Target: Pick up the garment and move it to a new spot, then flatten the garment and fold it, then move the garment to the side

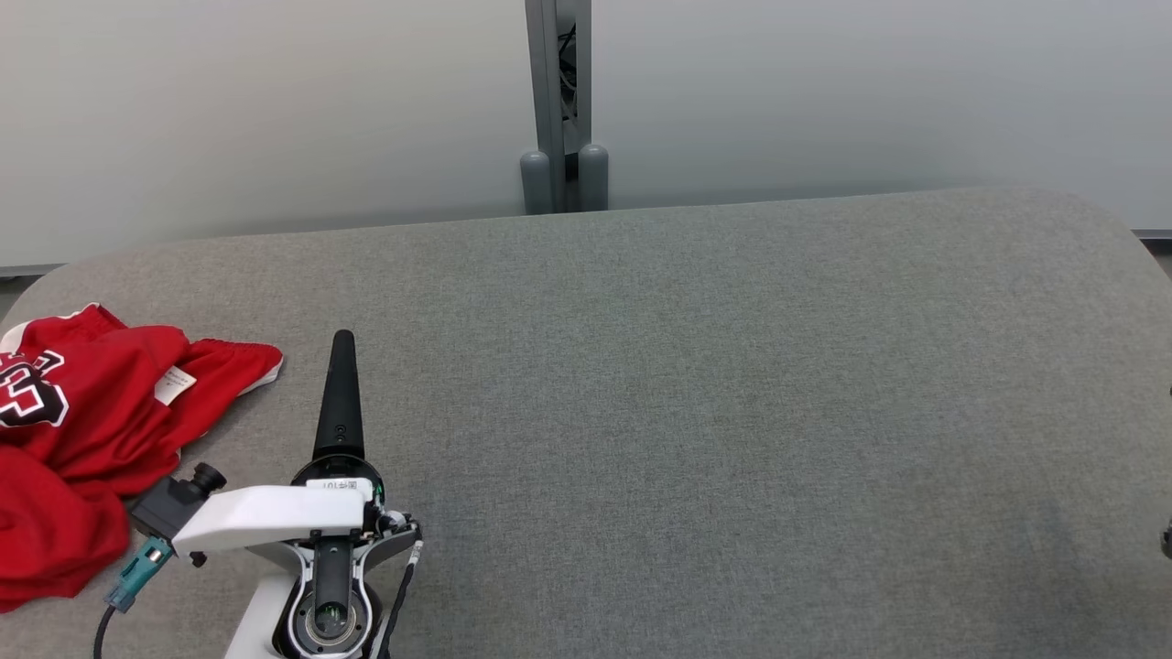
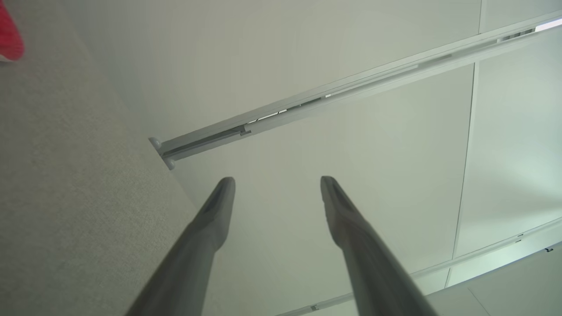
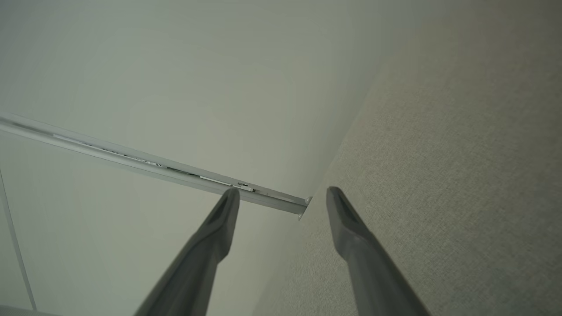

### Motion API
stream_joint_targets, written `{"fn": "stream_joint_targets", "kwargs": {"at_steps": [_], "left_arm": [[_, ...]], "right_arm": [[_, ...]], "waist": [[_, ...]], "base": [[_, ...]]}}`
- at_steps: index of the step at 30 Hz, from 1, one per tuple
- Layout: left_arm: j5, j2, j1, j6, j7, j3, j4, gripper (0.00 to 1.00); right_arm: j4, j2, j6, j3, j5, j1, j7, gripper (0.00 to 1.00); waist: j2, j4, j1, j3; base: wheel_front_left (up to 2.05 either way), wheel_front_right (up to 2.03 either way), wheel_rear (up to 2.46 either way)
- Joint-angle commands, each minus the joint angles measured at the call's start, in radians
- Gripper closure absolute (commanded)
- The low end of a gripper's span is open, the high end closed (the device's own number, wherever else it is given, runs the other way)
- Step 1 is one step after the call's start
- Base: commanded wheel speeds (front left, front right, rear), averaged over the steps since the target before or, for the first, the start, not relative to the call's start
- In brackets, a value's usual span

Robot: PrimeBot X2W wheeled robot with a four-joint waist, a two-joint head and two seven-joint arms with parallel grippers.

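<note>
The garment (image 1: pixel 82 430) is a red jersey with white trim and a black-and-white number, lying crumpled on the grey table (image 1: pixel 696 384) at the far left. A corner of the garment (image 2: pixel 8 37) shows at the top left of the left wrist view. My left gripper (image 1: pixel 341 352) hovers just right of the garment, seen edge-on, fingers pointing to the table's back. In the left wrist view my left gripper (image 2: pixel 276 181) is open with nothing between its fingers. My right gripper (image 3: pixel 282 192) is open too, empty, beside the table's surface (image 3: pixel 461 153).
A pale partition wall (image 1: pixel 229 110) runs behind the table's back edge, with a grey post (image 1: pixel 558 110) at its middle. The table's corners are rounded. Bare grey cloth stretches from the left gripper to the table's right end.
</note>
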Motion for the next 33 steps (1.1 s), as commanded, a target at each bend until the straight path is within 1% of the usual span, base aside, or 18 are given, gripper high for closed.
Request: {"fn": "stream_joint_targets", "kwargs": {"at_steps": [1, 7, 11, 21, 23, 29, 33], "left_arm": [[0.049, 0.001, -0.033, -0.001, 0.0, 0.017, -0.033, 0.0], [0.225, 0.0, -0.028, 0.001, 0.0, 0.033, -0.095, 0.0], [0.349, 0.0, -0.021, 0.014, 0.0, 0.042, -0.141, 0.0], [0.607, 0.011, 0.018, 0.034, 0.0, 0.048, -0.245, 0.0], [0.629, 0.013, 0.023, 0.036, 0.0, 0.047, -0.252, 0.0], [0.747, 0.033, 0.049, 0.043, 0.004, 0.048, -0.268, 0.0], [0.803, 0.037, 0.063, 0.052, 0.025, 0.056, -0.277, 0.0]], "right_arm": [[-0.038, -0.016, 0.001, 0.017, -0.043, -0.013, -0.021, 0.0], [-0.109, -0.013, 0.001, 0.068, -0.167, 0.002, -0.076, 0.0], [-0.158, -0.017, 0.001, 0.101, -0.274, 0.009, -0.11, 0.0], [-0.261, -0.018, 0.001, 0.188, -0.538, 0.045, -0.191, 0.0], [-0.269, -0.017, 0.001, 0.196, -0.558, 0.048, -0.198, 0.0], [-0.306, -0.02, 0.002, 0.257, -0.676, 0.065, -0.239, 0.0], [-0.323, -0.004, 0.002, 0.278, -0.741, 0.08, -0.266, 0.0]], "waist": [[0.0, 0.0, 0.0, 0.0], [0.0, 0.003, 0.0, -0.002], [0.0, 0.004, 0.0, -0.003], [0.0, 0.005, 0.0, -0.007], [0.0, 0.005, 0.0, -0.007], [0.0, 0.004, 0.0, -0.005], [0.0, 0.006, 0.0, -0.003]], "base": [[0.0, 0.0, 0.0], [0.0, 0.0, 0.0], [0.0, 0.0, 0.0], [0.0, 0.0, 0.0], [0.0, 0.0, 0.0], [0.0, 0.0, 0.0], [0.0, 0.0, 0.0]]}}
